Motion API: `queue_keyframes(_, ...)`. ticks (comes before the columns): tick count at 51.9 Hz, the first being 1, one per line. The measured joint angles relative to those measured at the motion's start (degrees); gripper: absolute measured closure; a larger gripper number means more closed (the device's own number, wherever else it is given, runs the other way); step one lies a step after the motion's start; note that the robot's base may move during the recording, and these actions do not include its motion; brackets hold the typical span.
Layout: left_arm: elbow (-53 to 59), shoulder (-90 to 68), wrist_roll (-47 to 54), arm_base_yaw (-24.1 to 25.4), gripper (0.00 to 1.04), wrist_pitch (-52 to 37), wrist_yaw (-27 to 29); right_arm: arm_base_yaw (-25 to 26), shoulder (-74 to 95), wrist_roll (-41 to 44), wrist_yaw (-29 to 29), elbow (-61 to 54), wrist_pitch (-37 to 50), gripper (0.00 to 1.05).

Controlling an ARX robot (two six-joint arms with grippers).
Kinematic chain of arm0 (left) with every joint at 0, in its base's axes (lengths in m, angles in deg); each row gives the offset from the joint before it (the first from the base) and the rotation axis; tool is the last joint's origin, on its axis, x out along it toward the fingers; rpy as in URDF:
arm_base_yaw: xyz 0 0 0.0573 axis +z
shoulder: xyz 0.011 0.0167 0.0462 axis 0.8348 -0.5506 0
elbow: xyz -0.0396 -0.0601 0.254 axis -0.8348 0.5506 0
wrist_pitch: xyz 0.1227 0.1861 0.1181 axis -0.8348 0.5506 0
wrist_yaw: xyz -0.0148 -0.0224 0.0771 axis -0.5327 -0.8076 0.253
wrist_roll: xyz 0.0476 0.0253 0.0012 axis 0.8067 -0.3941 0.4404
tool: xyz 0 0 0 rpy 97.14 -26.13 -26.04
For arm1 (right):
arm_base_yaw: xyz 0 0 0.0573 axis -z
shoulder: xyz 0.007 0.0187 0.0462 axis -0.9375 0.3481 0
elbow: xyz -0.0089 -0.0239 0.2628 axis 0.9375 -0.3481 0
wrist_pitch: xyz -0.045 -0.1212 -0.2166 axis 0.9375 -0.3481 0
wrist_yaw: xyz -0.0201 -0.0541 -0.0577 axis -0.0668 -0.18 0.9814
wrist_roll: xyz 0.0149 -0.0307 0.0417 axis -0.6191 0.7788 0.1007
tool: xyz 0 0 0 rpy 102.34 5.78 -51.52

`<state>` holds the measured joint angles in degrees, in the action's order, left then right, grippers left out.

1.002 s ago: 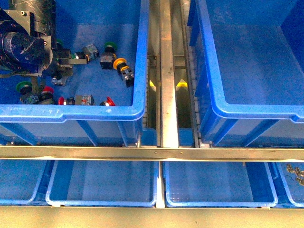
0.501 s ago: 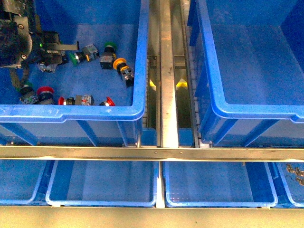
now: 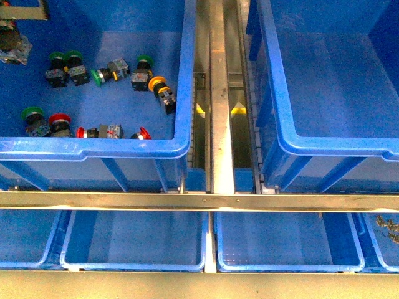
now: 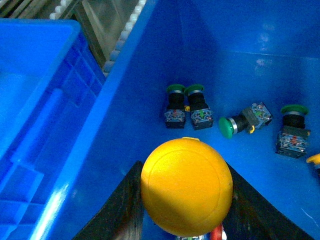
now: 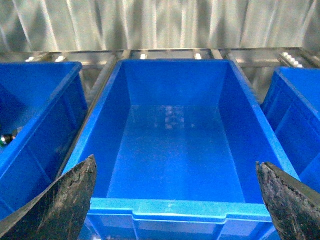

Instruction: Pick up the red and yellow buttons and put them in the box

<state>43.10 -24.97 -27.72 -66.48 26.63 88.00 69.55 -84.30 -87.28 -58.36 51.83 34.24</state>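
My left gripper [image 4: 184, 200] is shut on a yellow button [image 4: 186, 186], whose big round cap fills the space between the black fingers [image 4: 120, 210]. It hangs above the floor of the left blue crate [image 3: 184, 75]. In the front view only a bit of it shows at the top left corner [image 3: 12, 40]. On that crate's floor lie another yellow button [image 3: 159, 84], red buttons [image 3: 58, 123] [image 3: 142, 132] and green-capped switches [image 3: 65, 62]. The box [image 3: 324, 81], with doubled rims, stands at the right and is empty. My right gripper [image 5: 180, 200] is open above the near rim of the box [image 5: 170, 140].
A metal rail [image 3: 217, 93] runs between the two crates and a metal bar [image 3: 199, 200] crosses in front of them. Shallow blue bins [image 3: 134, 240] [image 3: 287, 240] sit below the bar. Green switches [image 4: 186, 104] [image 4: 242, 120] lie under the left gripper, and a neighbouring crate [image 4: 35, 100] stands beside it.
The left arm has risen and drawn back toward the far left, almost out of the front view, carrying the yellow button. Two green switches it covered now show.
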Motion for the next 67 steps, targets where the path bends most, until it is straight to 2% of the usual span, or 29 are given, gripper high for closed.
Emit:
queue_keyframes(19, 13.86, 24.79, -1.46, 3.26, 0.71, 7.54, -5.09, 0.0, 0.0, 0.0, 0.0, 0.0, 0.0, 0.07)
queue_keyframes(39, 22.69, 60.7, -3.69, 6.54, 0.71, 28.28, -13.4, 0.0, 0.0, 0.0, 0.0, 0.0, 0.0, 0.07)
queue_keyframes(51, 24.9, 69.35, -5.03, 5.95, 0.71, 35.12, -14.03, 0.0, 0.0, 0.0, 0.0, 0.0, 0.0, 0.07)
queue_keyframes(67, 25.9, 73.59, -5.62, 7.89, 0.71, 38.77, -15.96, 0.0, -0.02, 0.0, 0.02, 0.0, 0.0, 0.07)
